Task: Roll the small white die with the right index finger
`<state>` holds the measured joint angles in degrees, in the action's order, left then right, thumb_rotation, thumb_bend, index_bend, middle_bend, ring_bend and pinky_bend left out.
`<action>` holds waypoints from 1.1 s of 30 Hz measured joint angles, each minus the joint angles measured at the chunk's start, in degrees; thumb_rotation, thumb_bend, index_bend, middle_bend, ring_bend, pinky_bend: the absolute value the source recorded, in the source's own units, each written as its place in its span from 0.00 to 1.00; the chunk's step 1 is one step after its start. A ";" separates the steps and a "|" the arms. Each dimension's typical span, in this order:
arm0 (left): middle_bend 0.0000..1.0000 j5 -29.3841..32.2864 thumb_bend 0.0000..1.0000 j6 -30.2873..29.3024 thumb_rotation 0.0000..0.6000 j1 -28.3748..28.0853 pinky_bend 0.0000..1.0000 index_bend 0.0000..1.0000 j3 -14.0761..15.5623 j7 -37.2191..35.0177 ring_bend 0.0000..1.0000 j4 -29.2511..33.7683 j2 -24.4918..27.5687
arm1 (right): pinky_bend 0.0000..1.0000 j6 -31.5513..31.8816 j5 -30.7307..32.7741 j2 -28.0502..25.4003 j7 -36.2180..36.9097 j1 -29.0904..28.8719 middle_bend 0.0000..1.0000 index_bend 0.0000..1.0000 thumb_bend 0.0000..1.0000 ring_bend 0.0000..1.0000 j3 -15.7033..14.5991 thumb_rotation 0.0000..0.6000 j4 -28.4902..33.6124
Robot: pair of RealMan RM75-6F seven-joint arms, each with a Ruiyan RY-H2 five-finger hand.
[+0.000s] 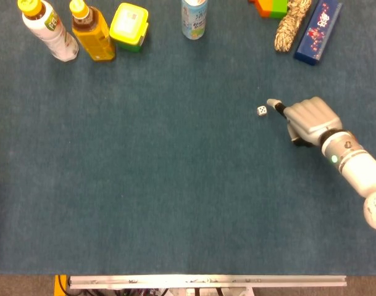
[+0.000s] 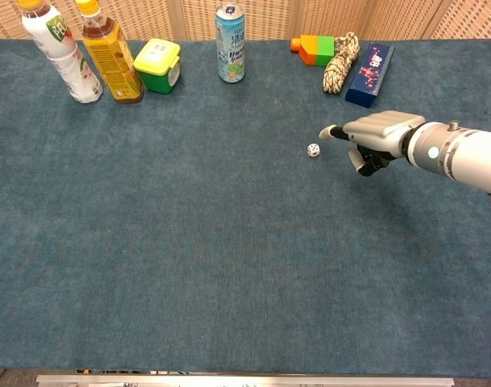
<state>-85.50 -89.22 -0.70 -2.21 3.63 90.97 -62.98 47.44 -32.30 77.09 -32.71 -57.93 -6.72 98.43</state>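
Observation:
The small white die (image 1: 262, 110) (image 2: 314, 150) lies alone on the blue cloth, right of centre. My right hand (image 1: 308, 118) (image 2: 378, 137) hovers just to its right, with one finger stretched out toward the die and the other fingers curled in. A small gap separates the fingertip (image 1: 271, 103) (image 2: 326, 132) from the die, and the hand holds nothing. No left hand shows in either view.
Along the far edge stand a white bottle (image 1: 49, 29), an amber bottle (image 1: 92, 32), a yellow-lidded green jar (image 1: 129, 26), a drink can (image 1: 194, 18), coloured blocks (image 1: 269, 7), a rope bundle (image 1: 292, 23) and a dark blue box (image 1: 317, 31).

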 measured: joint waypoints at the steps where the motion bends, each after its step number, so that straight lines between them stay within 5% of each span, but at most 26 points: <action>1: 0.22 0.00 0.20 -0.01 1.00 0.01 0.08 0.19 0.00 0.01 0.24 0.04 0.01 | 1.00 -0.14 0.03 0.06 0.04 -0.02 1.00 0.00 0.89 1.00 0.07 1.00 -0.22; 18: 0.22 0.21 0.20 -0.07 1.00 0.14 0.08 0.19 -0.06 -0.20 0.24 0.11 0.21 | 1.00 -3.67 3.40 4.18 -0.82 -1.68 1.00 0.00 0.89 1.00 0.74 1.00 -6.20; 33: 0.22 0.59 0.20 -0.20 1.00 0.41 0.08 0.19 -0.18 -0.97 0.24 -0.79 0.21 | 1.00 -3.39 3.18 4.51 -1.37 -2.01 1.00 0.00 0.89 1.00 -0.40 1.00 -4.56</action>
<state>-84.91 -89.42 -0.29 -2.38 2.67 90.18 -62.77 44.05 -29.12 81.60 -34.08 -59.94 -7.12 93.87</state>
